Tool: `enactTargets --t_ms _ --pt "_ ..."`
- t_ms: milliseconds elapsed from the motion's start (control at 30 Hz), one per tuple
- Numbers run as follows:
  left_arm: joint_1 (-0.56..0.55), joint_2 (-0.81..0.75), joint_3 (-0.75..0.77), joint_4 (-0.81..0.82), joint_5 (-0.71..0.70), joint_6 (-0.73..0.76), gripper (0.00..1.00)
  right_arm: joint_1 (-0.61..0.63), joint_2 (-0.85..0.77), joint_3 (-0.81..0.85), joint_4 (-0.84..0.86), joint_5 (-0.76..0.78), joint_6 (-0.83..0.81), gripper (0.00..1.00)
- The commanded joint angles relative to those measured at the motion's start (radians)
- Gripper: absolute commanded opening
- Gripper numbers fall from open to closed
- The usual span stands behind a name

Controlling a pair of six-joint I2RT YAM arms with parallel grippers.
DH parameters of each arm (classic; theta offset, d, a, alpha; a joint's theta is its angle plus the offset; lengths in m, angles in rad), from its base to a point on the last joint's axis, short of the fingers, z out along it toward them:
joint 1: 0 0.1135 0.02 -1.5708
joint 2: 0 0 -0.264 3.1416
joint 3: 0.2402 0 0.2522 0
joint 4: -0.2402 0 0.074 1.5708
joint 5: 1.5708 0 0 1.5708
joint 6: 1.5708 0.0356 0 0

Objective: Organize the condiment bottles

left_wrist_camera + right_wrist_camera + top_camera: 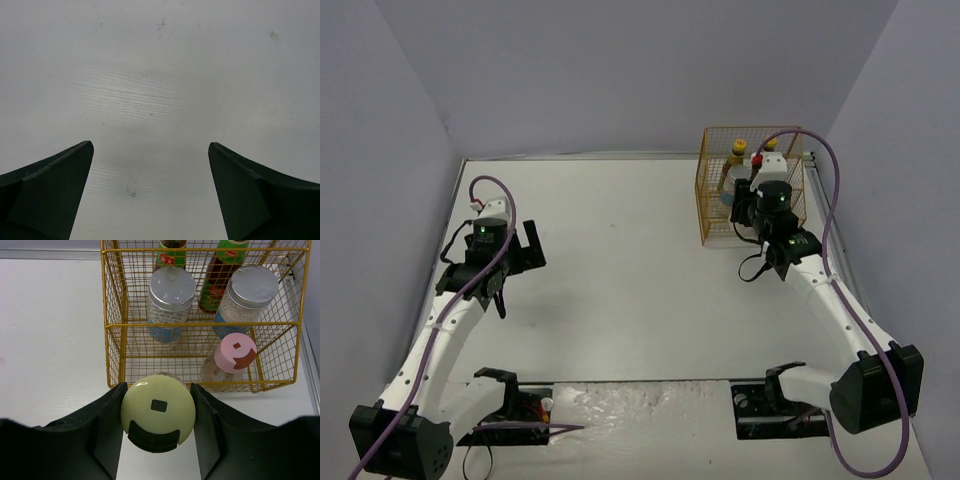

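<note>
Bottles (171,295): five sit in the basket (130,325); green-capped bottle (158,415) clamped in right pincer (158,395) just outside. Left pincer (151,145) apart.

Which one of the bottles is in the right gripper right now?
The yellow-green-capped bottle, clamped by the right gripper at the yellow basket's near wall; the other five stand inside the basket, ungripped.

Nothing reads clearly; green labels on the tall bottles (168,255) show blurred red logos.
</note>
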Motion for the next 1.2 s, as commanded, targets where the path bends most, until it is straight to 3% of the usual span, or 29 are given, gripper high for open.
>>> enactTargets --t_ms 0,233,1167 --pt "0.008 -0.017 0.010 0.053 0.002 0.016 0.97 -0.060 0.058 0.079 0.142 -0.113 -0.052 0.00" --pt "0.008 -0.020 0.009 0.052 -0.002 0.018 0.97 -0.122 0.147 0.104 0.197 -0.199 -0.085 0.00" --pt "0.008 -0.026 0.009 0.058 -0.004 0.032 0.97 -0.162 0.277 0.040 0.342 -0.227 -0.074 0.00"
